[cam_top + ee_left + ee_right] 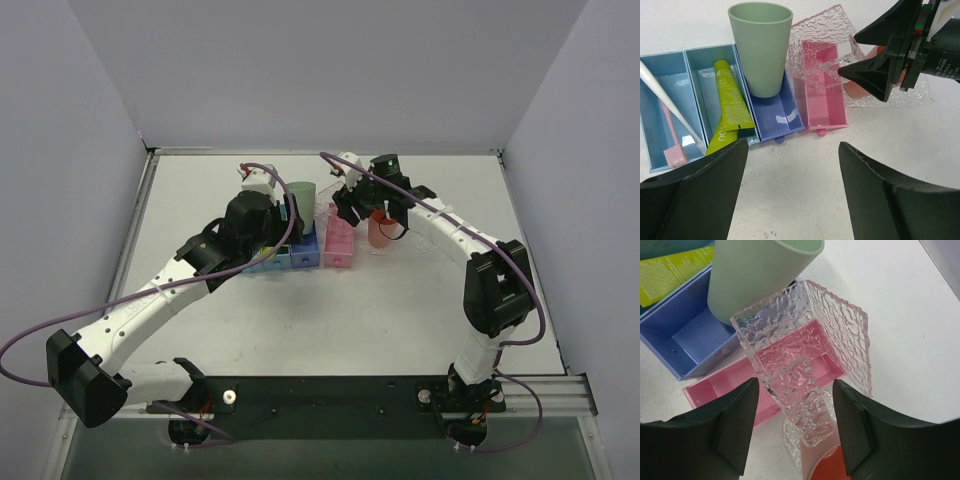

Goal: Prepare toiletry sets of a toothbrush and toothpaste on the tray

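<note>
Left wrist, left gripper [792, 145]: your fingers are spread wide with only bare table [790, 210] between them. They hang just in front of the row of bins.
Left wrist, toothbrush [667, 100]: it lies slanted in the leftmost blue bin [650, 117], beyond your left-hand finger and apart from it.
Left wrist, toothpaste [730, 100]: two lime-yellow tubes lie in the second blue bin [704, 100]. Their near end sits just past the tip of that same finger, and you see no contact.
Left wrist, green cup [761, 50]: it stands upright in the purple-blue bin [777, 115], next in the row.
Left wrist, tray [822, 37]: clear and bumpy, it is tipped up over the far end of the pink box [822, 102]. It is well beyond your left gripper.
Left wrist, right gripper [849, 55]: it reaches in from the right, and its two fingertips stand apart at the tray's raised edge.
Right wrist, right gripper: your fingers are spread, one on each side of the tray's upright part, and a narrow gap shows on both sides.
Right wrist, tray: it rises between the fingers above the pink box, with the green cup up and to the left.
Top external, left gripper: it sits over the blue bins, just beside the green cup. The arm hides the toothbrush and most of the toothpaste from you.
Top external, right gripper: it hangs at the far end of the pink box, with a salmon cup [381, 232] just to its right.
Top external, tray: you can barely make it out here.
</note>
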